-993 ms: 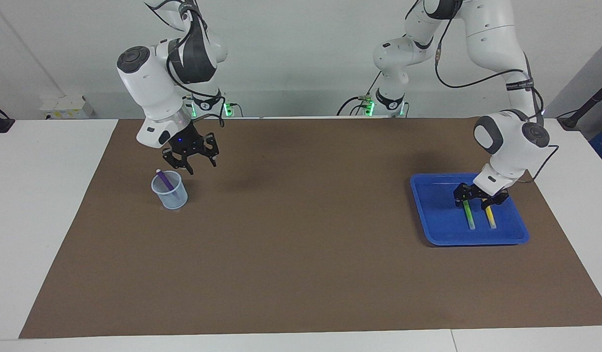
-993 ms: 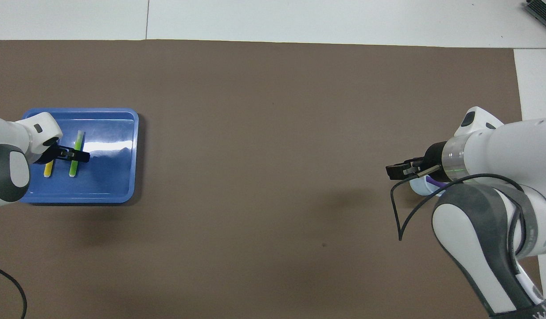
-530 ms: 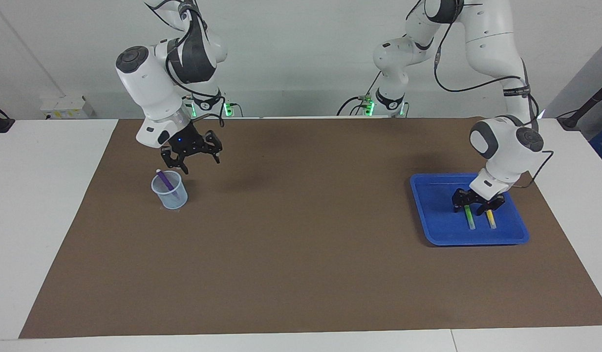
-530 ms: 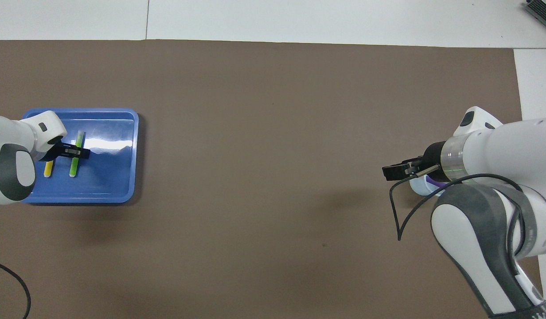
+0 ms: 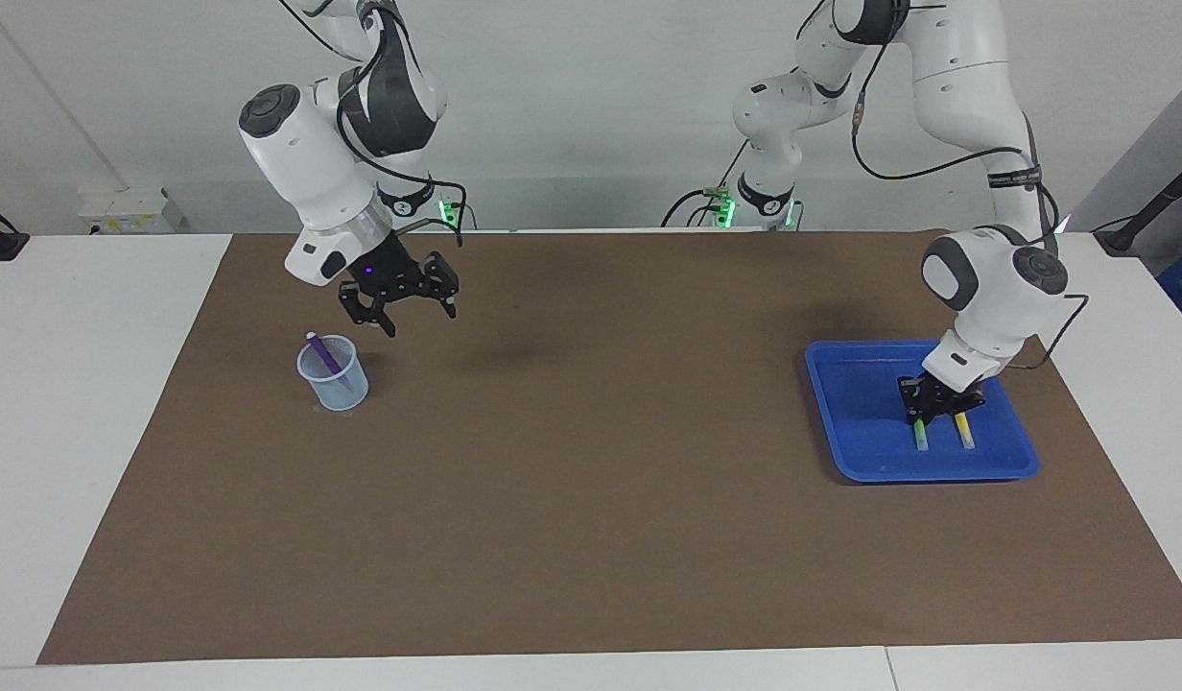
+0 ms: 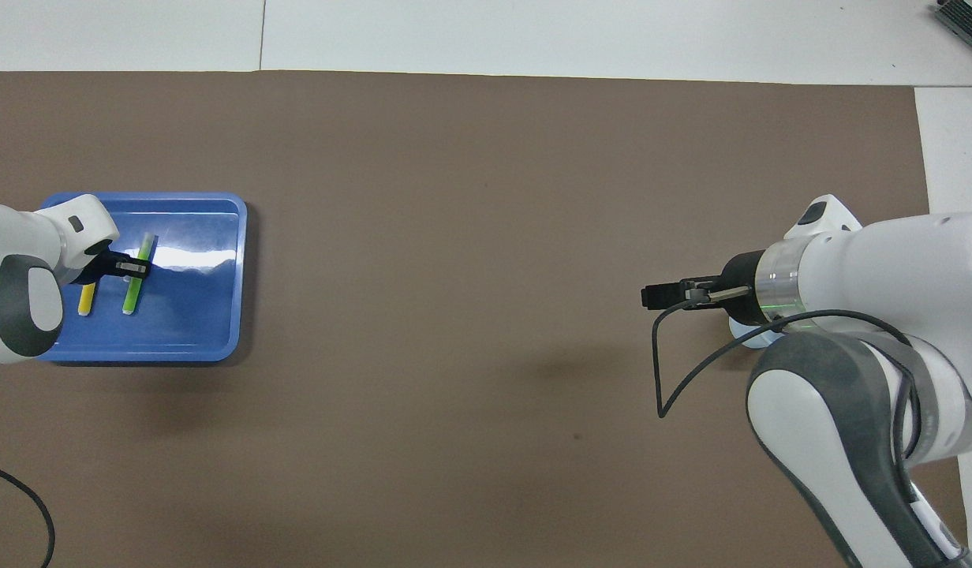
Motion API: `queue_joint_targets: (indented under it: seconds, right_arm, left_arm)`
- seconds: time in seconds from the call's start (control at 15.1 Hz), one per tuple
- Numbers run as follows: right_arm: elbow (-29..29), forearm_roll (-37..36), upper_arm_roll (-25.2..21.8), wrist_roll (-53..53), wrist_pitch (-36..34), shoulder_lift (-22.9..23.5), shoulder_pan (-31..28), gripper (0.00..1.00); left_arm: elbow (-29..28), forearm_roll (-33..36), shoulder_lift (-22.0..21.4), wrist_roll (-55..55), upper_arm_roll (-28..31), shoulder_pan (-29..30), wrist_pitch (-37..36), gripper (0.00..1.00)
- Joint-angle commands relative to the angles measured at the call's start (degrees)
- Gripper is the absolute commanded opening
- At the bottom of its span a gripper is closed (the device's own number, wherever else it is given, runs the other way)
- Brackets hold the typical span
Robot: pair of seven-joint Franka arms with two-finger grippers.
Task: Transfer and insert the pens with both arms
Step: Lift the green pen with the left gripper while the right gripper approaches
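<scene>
1. Left claw [image 5: 922, 411] sits low in the blue tray [image 5: 855, 451] at the left arm's end of the counter; I see it clamped on the green pen [image 5: 921, 436].
2. Just beside it the yellow pen [image 5: 963, 432] lies in the tray.
3. Right claw [image 5: 407, 309] hangs with fingers spread, empty, above the brown mat [image 5: 591, 499] beside the clear cup [image 5: 333, 375].
4. Inside that cup the purple pen [image 5: 324, 354] leans.

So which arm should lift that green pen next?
The left one, probably. The left gripper is down in the blue tray, shut on the green pen. The right gripper hangs open, in the air near the cup holding the purple pen.
</scene>
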Motion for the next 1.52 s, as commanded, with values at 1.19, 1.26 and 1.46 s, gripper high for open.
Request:
queue_joint_targets:
  seconds: [1.19, 1.26, 1.46]
  right_arm:
    - [0.2, 20.8, 0.1, 20.2, 14.8, 1.0, 10.1, 1.0]
    - [0.2, 22.2, 0.1, 22.7, 17.1, 1.2, 11.5, 0.99]
    - [0.5, 22.7, 0.1, 32.2, 25.5, 2.1, 17.4, 0.99]
  left_arm:
    - [9.9, -27.5, -13.6, -73.9, -0.6, -10.3, -34.4, 0.0]
    - [9.8, -29.7, -13.8, -79.2, -0.7, -10.8, -34.5, 0.0]
    - [9.6, -34.0, -14.6, -93.1, -0.7, -12.5, -34.5, 0.0]
